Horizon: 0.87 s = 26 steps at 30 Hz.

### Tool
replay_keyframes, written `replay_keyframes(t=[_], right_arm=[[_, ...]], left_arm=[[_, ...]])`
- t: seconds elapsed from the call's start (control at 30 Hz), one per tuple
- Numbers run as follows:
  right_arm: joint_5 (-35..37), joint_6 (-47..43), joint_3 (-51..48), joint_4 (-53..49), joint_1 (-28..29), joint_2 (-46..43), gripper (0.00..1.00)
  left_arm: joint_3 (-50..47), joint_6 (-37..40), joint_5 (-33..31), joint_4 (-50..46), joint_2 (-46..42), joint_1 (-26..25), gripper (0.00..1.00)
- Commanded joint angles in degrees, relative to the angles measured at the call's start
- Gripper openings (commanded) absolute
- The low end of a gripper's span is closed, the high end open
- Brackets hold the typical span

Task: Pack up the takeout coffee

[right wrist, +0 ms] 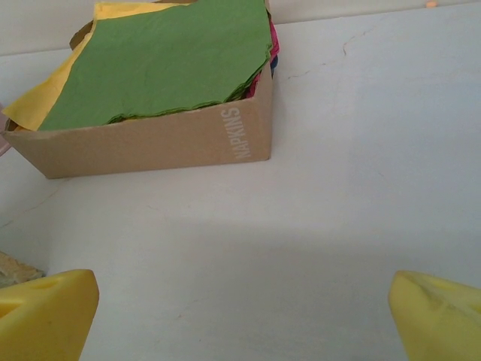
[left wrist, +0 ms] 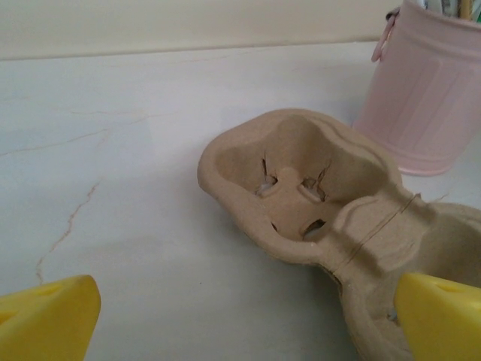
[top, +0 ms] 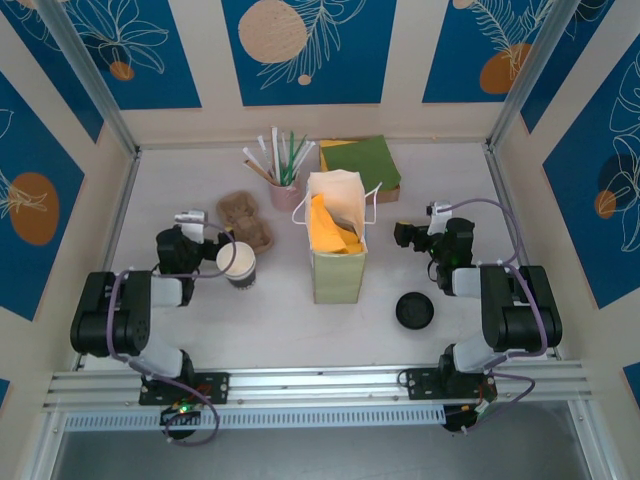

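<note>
Coffee cup (top: 236,264) sits lidless beside the left arm, left of the paper bag (top: 337,275); its black lid (top: 414,311) lies well apart by the right arm. Left gripper (left wrist: 240,323) gapes wide at the cardboard tray (left wrist: 301,188), right gripper (right wrist: 240,320) just as wide facing the napkin box (right wrist: 150,143), fingertips cropped.

The takeout coffee cup (top: 236,262) is white with a dark band low down, its lid (top: 414,311) black, on a pale worktop (top: 300,340) with faint veins. The paper bag (top: 337,275) is pale green with white handles and orange-yellow inside; the cup of straws (left wrist: 428,98) is pink, the cup carrier (left wrist: 301,188) brown pulp. Green over yellow napkins (right wrist: 165,60) fill a brown cardboard box (right wrist: 150,147) lettered in white, and the walls (top: 350,70) are blue with white leaf outlines and orange discs.
</note>
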Motion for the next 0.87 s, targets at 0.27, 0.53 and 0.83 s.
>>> replay_keyframes(t=[0.27,0.53,0.83], right_arm=[[0.97,-1.08,-0.38,2.02,0.29,0.3,0.99],[0.9,-1.08,-0.33,2.02,0.23,0.3,0.99],[0.78,-0.99,-0.26,1.86,0.16,0.3,0.99]], left_arm=[[-0.7,0.72,-4.14,3.63,1.03,-0.75,1.0],[-0.8,0.76,-4.28,3.97,1.03,-0.84,1.0],[-0.8,0.76,-4.26,3.93,1.0,-0.84,1.0]])
